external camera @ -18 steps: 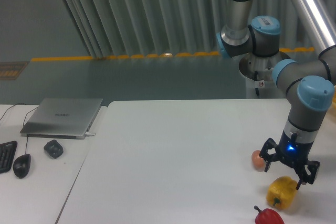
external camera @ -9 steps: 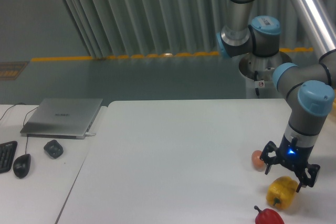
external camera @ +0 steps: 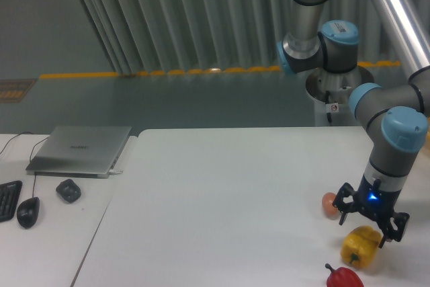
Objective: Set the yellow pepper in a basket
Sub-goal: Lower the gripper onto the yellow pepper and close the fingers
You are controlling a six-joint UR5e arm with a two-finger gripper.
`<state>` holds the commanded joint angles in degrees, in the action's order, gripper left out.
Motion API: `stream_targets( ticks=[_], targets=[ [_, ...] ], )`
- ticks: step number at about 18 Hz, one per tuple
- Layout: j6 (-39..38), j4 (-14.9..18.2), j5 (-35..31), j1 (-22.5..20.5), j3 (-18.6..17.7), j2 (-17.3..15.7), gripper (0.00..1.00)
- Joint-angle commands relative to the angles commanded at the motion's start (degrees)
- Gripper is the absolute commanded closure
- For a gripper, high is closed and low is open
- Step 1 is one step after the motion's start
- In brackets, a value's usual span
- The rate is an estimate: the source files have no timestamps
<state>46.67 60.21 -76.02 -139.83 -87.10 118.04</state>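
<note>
**Yellow pepper under spread jaws at the worktop's near right corner**

The yellow pepper (external camera: 360, 247), a glossy, lobed, blocky bell pepper, sits on the white worktop (external camera: 222, 206) close to its near right corner. Directly above it hangs the black two-finger gripper (external camera: 371, 218) with a blue light on its body; its jaws are spread wide, not closed on it. The left finger does not touch the pepper; whether the right finger touches it cannot be told.

Just beside the gripper's left finger, toward the far edge, lies a small brownish-orange egg (external camera: 330, 204). At the near edge, just below the yellow pepper, the top of a red pepper (external camera: 343, 277) with a dark stem shows.

The grey and blue arm (external camera: 393, 136) rises along the right edge.

Past the worktop's left edge, on a neighbouring surface, lie a closed silver laptop (external camera: 80, 150), a black mouse (external camera: 27, 212) and a small dark object (external camera: 68, 189).
</note>
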Motion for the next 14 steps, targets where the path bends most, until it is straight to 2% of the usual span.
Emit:
stream_targets(
  ticks=[4,6,9,12,14],
  targets=[
    [-0.35,0.00,-2.03,0.09,-0.09,0.26,0.00],
    [-0.44,0.00,-2.03,0.09,-0.35,0.09,0.09],
    [-1.40,-0.09,-2.03,0.35,-0.35,0.00,0.09],
    [-2.99,-0.09,-2.03,0.44,-0.09,0.18,0.15],
    [-3.34,0.00,-2.03,0.53,-0.09,0.18,0.25]
  ],
)
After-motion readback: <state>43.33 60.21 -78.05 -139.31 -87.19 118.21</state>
